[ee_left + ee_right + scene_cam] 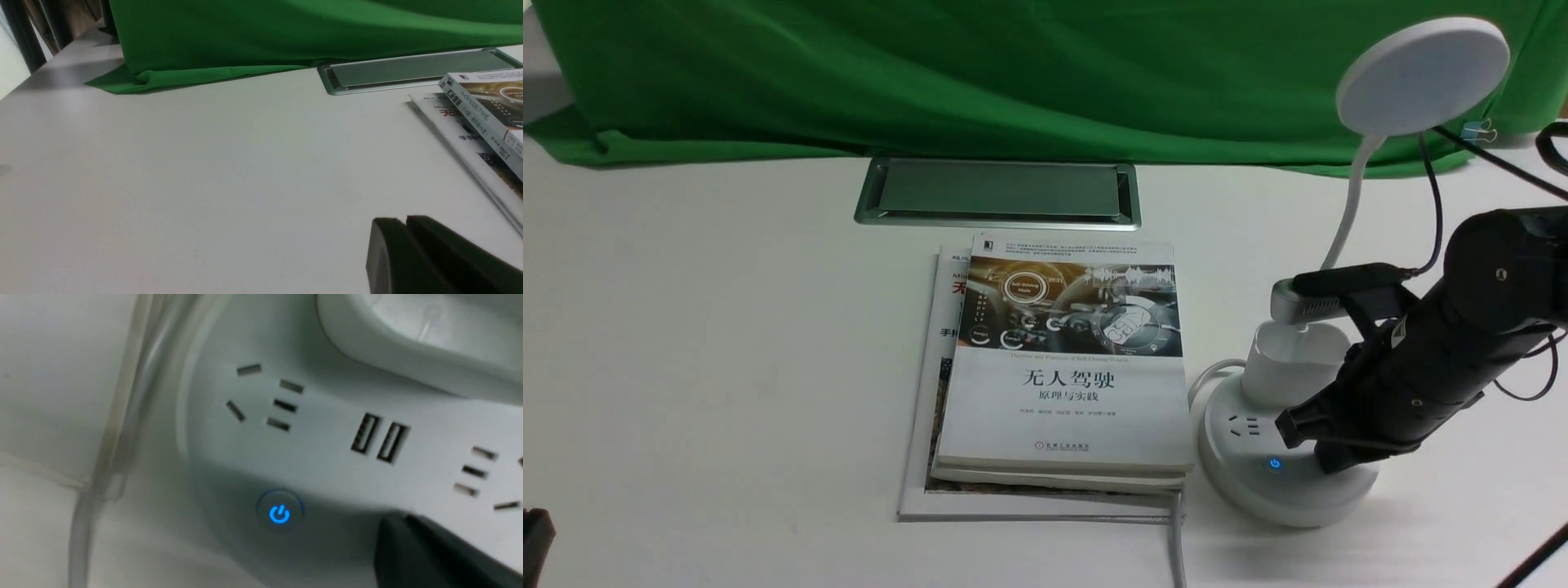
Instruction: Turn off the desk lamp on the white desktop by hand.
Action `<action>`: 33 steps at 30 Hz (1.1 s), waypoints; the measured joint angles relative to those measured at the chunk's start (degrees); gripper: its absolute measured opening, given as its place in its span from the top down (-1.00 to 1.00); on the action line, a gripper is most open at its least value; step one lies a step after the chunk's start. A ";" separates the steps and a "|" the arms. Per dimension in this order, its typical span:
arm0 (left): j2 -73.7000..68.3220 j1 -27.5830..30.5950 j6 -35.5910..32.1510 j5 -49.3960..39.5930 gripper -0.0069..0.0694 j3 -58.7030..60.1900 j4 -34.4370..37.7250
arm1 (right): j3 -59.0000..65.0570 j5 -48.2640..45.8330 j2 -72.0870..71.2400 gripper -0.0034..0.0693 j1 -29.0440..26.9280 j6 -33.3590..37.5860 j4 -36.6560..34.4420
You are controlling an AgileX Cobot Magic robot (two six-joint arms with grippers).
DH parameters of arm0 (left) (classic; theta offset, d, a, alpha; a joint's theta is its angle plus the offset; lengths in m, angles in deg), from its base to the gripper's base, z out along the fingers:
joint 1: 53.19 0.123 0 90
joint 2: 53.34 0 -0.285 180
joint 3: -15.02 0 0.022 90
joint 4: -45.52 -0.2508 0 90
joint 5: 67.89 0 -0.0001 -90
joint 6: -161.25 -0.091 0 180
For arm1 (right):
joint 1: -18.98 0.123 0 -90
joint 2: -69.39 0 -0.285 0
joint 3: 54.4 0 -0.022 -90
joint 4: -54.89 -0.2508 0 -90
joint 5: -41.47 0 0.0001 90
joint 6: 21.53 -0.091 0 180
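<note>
Lamp base under the right fingers, lit button just to their left

Right gripper (1333, 464): fingers drawn together, the tips low over the near part of the base (1258, 498); nothing is seen between them. Whether the tips touch the base cannot be told. The power button (279, 514), glowing blue, lies beside the tips, on their left and uncovered. Whatever part of the base lies directly beneath the tips is hidden.

Beyond the tips and slightly to their left stands the cup (1290, 367), upright on the base. Sockets (1245, 425) lie between the cup and the button, left of and a little beyond the fingers. The lamp's long axis is that of the neck (1352, 204), which rises beyond the fingers and leans to the right, carrying the head (1423, 75) high and farthest off. The right arm is plainly the nearer one.

Farther left of these fingers lie the books (1066, 408), flat on the desktop (727, 343). The left gripper (405, 222), its fingers also together, is well apart, across the books from the lamp.

Interpretation: the step in hand appears to be the press, with the lamp apparently already off. If the lit button is the switch, any further press would call for a short leftward shift, then straight down; pressing from the present place could miss it. Too much travel toward the cup might nudge the lamp.
</note>
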 joint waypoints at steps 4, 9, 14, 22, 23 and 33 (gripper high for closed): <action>0.00 0.00 0.00 0.00 0.77 0.00 0.00 | 0.21 0.42 -3.57 0.81 0.00 0.00 0.00; 0.00 0.00 0.00 0.00 0.77 0.00 0.00 | 0.21 0.66 -5.14 0.81 0.00 -0.05 0.00; 0.00 0.00 0.14 0.00 0.77 0.00 0.00 | 0.21 -0.98 -5.68 0.81 0.00 0.01 0.21; 0.00 0.00 0.08 0.00 0.77 0.00 0.00 | 0.48 -8.19 -17.41 0.81 0.00 0.03 1.76; 0.00 0.00 0.08 0.00 0.77 0.00 0.00 | 0.89 -8.42 -19.67 0.81 0.00 0.03 1.76; 0.00 0.00 0.08 0.00 0.77 0.00 0.00 | 10.85 -11.39 -39.87 0.81 0.00 -0.68 1.95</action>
